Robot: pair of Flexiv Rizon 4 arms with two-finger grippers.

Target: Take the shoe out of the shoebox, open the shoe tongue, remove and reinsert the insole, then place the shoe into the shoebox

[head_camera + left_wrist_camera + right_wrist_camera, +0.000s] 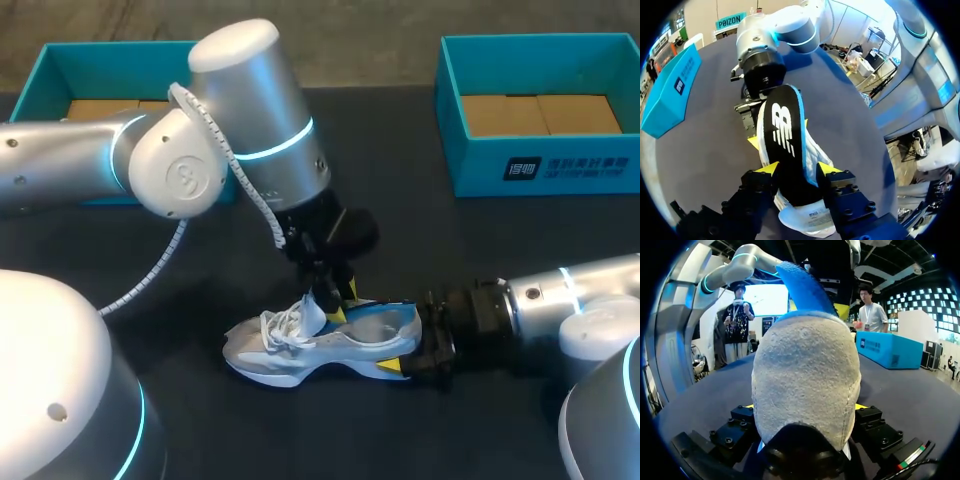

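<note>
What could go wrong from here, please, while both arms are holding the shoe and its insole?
1. The left jaws pinch the insole only by its edges, so it may bow and slip free.
2. The right jaws hold the shoe just at its heel. A pull on the insole could twist or drag it loose.
3. The loose laces lie close under the left jaws and might snag.

One shoe (320, 345). One insole (787, 145), sticking up out of shoe. Two teal shoeboxes: one (35, 82) well behind shoe leftward, one (560, 165) well behind shoe rightward. Two grippers: left gripper (797, 168) above shoe, right gripper (805, 407) at shoe's heel. One table (480, 430).
</note>
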